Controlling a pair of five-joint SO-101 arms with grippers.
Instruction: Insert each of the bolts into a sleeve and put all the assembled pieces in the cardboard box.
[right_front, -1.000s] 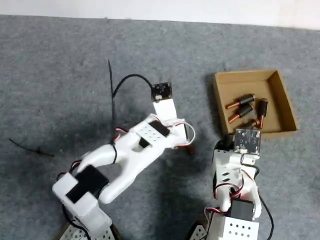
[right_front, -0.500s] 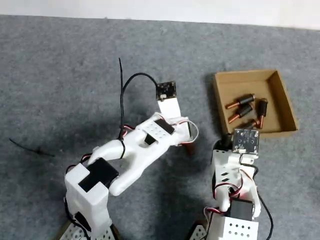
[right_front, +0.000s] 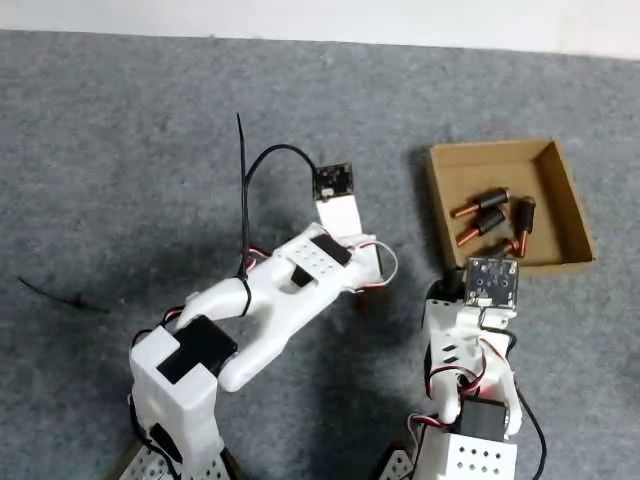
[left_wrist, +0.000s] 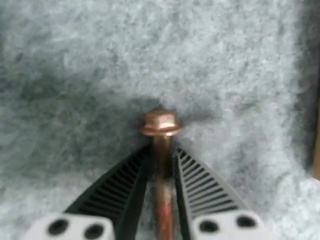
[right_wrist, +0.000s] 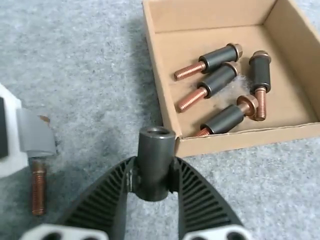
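- A thin black cable tie (right_front: 60, 295) lies flat on the grey mat (right_front: 130, 130) covering the table, close to the table's left edge.
- The white left arm (right_front: 250, 310) rises from the near edge and leans toward the middle of the table. A black cable (right_front: 270, 155) loops to its wrist camera.
- The left gripper (left_wrist: 161, 150) has its jaws drawn narrow around the shank of a copper-coloured bolt (left_wrist: 160, 125).
  - The bolt's flanged hex head juts past the fingertips, over the mat near the table's middle.
  - In the right wrist view the bolt's threaded end sticks out of the other side of the gripper. Whether it touches the mat cannot be told.
- The right arm (right_front: 470, 370) stands at the near edge, right of the left arm. Its wrist camera is just beside the near-left corner of the box.
- The right gripper (right_wrist: 154, 172) is clamped on a dark sleeve (right_wrist: 156, 142). The sleeve is held upright with its open bore facing up, over the mat just outside the box's near wall.
- The cardboard box (right_front: 520, 165) sits open on the mat toward the table's right edge.
- Four assembled pieces (right_wrist: 215, 57) lie on the box floor, each a bolt pushed through a dark sleeve.
  - Two lie side by side near the box's middle.
  - A third lies just beside them, toward the box's right wall.
  - The fourth rests against the near wall.
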